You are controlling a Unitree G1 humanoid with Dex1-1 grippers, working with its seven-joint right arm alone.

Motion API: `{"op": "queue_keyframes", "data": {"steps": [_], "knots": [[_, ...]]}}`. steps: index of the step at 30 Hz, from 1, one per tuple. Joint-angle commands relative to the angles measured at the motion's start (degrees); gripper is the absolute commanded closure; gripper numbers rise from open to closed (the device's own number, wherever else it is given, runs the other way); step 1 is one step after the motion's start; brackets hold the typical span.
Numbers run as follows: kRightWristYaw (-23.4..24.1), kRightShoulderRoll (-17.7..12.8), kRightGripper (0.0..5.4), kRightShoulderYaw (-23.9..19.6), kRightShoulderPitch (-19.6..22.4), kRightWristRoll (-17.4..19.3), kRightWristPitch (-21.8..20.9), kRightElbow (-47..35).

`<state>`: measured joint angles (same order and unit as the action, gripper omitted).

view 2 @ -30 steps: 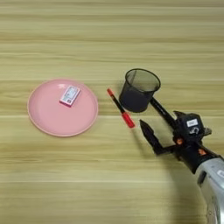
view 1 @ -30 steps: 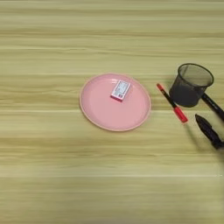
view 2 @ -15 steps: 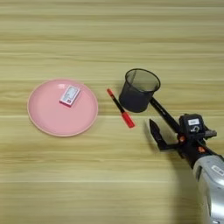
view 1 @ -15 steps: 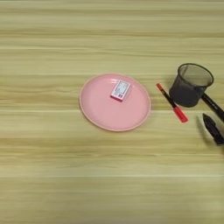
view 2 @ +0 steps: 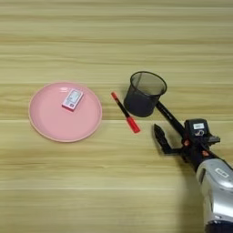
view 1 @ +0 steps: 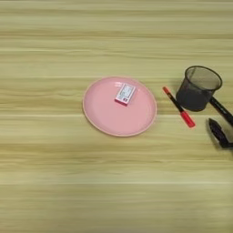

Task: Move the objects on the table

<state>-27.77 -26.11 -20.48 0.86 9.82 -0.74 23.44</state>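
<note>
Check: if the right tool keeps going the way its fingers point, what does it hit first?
Probably the black mesh cup: the right tool, open, points up-left at it. The red marker lies just left of that line; height unclear.

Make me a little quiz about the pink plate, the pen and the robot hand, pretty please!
1. True or false: the small white box lies on the pink plate.
2. What lies between the plate and the black mesh cup? A) a spoon B) the marker pen C) a ball
3. Fill in: the gripper has its two black fingers spread apart, so it is ____.

Key: 1. true; 2. B; 3. open. A black marker reaches up beside the cup, one finger points toward the pen, and the black marker sits between the fingers.
</note>
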Motion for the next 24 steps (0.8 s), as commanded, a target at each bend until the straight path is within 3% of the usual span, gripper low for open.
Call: {"op": "queue_keyframes", "data": {"steps": [1, 12, 24], "knots": [[0.65, -3.39, 0.03, -1.25, 3.94, 0.41, -2.67, 0.52], [-1.02, -5.09, 0.03, -1.29, 7.34, 0.9, -5.51, 12.14], [-4.44, -5.15, 1.51, 0.93, 7.25, 1.41, -4.67, 15.41]]}}
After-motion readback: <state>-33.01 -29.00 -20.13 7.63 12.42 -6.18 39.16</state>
